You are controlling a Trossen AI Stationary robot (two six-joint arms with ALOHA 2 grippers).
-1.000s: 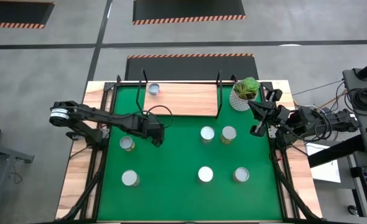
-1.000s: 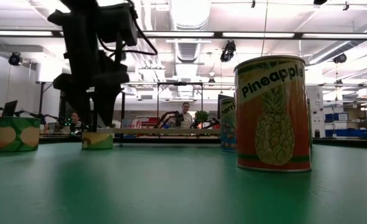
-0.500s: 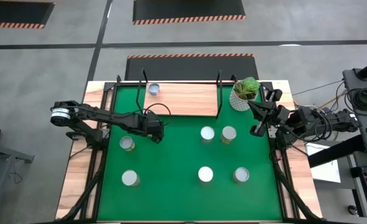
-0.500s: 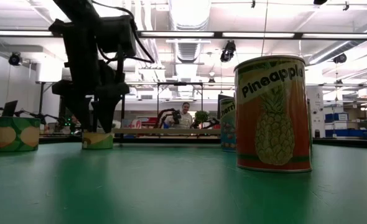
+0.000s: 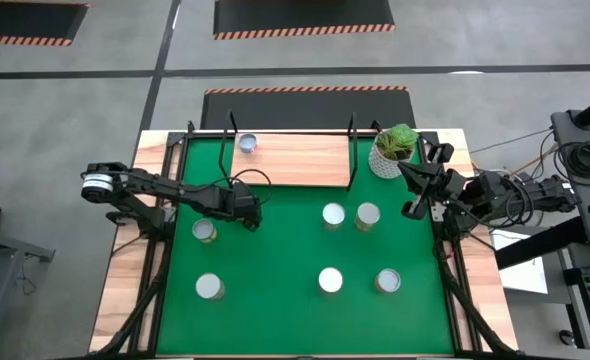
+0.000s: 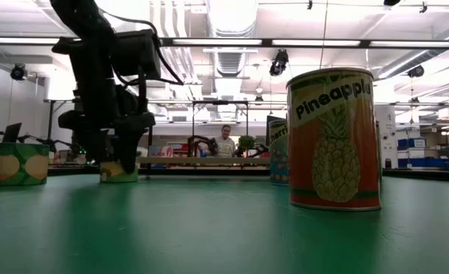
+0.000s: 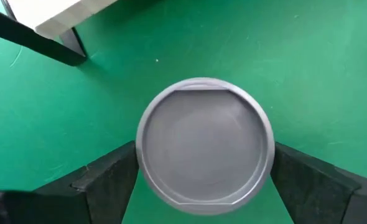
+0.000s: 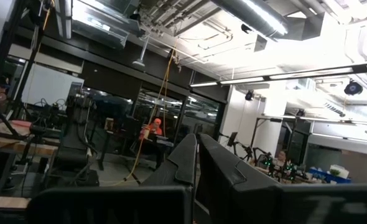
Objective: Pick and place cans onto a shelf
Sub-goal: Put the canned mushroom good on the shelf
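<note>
- Dark and two-fingered, the left gripper [image 5: 253, 214] has come lower over the past second and drawn back a little toward its own side; it now hangs above a small silver-topped metal can [image 7: 205, 142], fingers [image 7: 102, 180] spread wide either side, gripping nothing.
- Judging by that, the grasp is about to begin: descend, then close.
- One grey-topped can [image 5: 246, 143] already stands on the light-wood shelf with black end frames [image 5: 295, 160]; seven silver-topped cans are on the green mat [image 5: 275, 300], the orange pineapple-labelled can [image 6: 334, 138] among them.
- Right gripper [image 5: 411, 208] waits at the mat's right edge, fingers pressed together, unmoved.
- Beyond, a workshop hall with ceiling lights; a person [image 6: 225, 141] sits far off.
</note>
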